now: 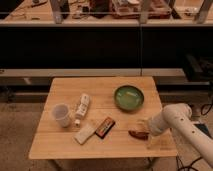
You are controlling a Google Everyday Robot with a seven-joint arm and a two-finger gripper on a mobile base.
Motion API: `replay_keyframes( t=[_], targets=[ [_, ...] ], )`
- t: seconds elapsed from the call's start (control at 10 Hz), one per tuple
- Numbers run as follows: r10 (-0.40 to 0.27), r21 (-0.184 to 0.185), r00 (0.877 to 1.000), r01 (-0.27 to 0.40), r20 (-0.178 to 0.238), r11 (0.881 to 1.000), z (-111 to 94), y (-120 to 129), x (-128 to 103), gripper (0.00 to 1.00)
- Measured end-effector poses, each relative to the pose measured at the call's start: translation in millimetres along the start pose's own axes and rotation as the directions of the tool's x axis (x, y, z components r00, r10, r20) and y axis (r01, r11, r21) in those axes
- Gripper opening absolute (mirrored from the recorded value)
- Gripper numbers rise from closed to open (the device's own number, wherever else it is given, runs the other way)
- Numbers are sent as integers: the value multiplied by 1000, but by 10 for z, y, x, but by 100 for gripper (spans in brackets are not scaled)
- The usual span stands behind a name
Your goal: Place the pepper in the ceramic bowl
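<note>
The pepper (136, 134) is a small dark red chili lying on the wooden table (100, 90) near its front right. The ceramic bowl (129, 97) is green, glossy and empty, and stands behind the pepper on the right half of the table. My gripper (145, 128) is at the end of the white arm (172, 119) that reaches in from the right. It is low over the table, right at the pepper's right end. I cannot tell whether it touches the pepper.
A white translucent cup (62, 114) stands at the left. A white bottle (82, 106) lies beside it. A black-and-red packet (105, 127) and a white packet (85, 133) lie at the front middle. Dark shelving runs behind the table.
</note>
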Motion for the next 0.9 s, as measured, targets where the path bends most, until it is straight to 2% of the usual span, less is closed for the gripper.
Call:
replay_keyframes(
  t=[0.2, 0.4, 0.5, 0.6, 0.9],
  targets=[
    [4, 14, 1000, -4, 12, 1000, 33, -23, -8, 61],
    [3, 32, 1000, -4, 19, 999, -6, -32, 5, 38],
    [2, 39, 1000, -2, 14, 999, -25, -37, 25, 32],
    [-2, 44, 1000, 1, 4, 999, -38, -38, 59, 28],
    [-17, 36, 1000, 17, -6, 999, -52, -4, 67, 28]
  ],
)
